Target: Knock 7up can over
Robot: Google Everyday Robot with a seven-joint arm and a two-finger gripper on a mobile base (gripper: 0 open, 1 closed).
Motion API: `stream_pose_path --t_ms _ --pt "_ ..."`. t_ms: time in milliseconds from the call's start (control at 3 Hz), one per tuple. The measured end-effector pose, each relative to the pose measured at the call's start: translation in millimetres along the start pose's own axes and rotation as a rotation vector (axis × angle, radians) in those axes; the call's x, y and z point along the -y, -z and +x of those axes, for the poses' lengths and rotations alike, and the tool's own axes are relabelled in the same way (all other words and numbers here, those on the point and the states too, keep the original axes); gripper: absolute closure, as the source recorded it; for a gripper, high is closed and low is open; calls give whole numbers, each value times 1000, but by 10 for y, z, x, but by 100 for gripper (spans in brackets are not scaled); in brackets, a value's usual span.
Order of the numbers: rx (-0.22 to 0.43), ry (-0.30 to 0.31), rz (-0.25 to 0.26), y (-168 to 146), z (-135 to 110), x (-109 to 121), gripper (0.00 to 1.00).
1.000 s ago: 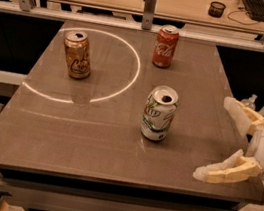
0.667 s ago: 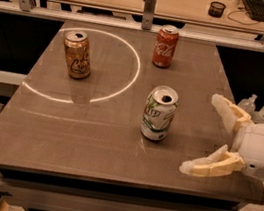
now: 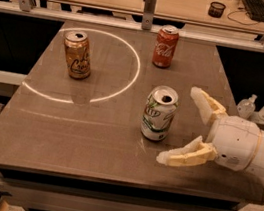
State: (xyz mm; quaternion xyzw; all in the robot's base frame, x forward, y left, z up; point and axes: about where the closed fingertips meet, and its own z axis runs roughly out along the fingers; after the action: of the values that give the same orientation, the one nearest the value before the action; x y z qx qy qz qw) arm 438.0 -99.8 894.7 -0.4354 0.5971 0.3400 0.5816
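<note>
7up can (image 3: 159,113) upright on table (image 3: 79,144), gripper (image 3: 177,124) just beside, fingers (image 3: 186,155) spread

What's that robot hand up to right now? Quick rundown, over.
Gripper open, just right of the 7up can, not touching. Can upright. Nothing between them.

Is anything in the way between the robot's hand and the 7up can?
No, nothing visible. The open gripper sits close beside the 7up can, with only bare table between them. The gold can and the Coca-Cola can stand farther back, out of the way.

Robot lab: pincer (image 3: 178,125) over right of table (image 3: 91,136), desks (image 3: 190,3) behind.
</note>
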Motion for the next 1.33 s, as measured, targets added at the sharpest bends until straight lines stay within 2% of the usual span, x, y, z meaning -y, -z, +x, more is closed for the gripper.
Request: stream_pose_path --t_ms 667,1000,1333 --pt "0 9 -34 -396 17 -71 0" --pt "5 3 -65 -533 52 -94 16" --pt "15 7 -98 -617 54 -122 39"
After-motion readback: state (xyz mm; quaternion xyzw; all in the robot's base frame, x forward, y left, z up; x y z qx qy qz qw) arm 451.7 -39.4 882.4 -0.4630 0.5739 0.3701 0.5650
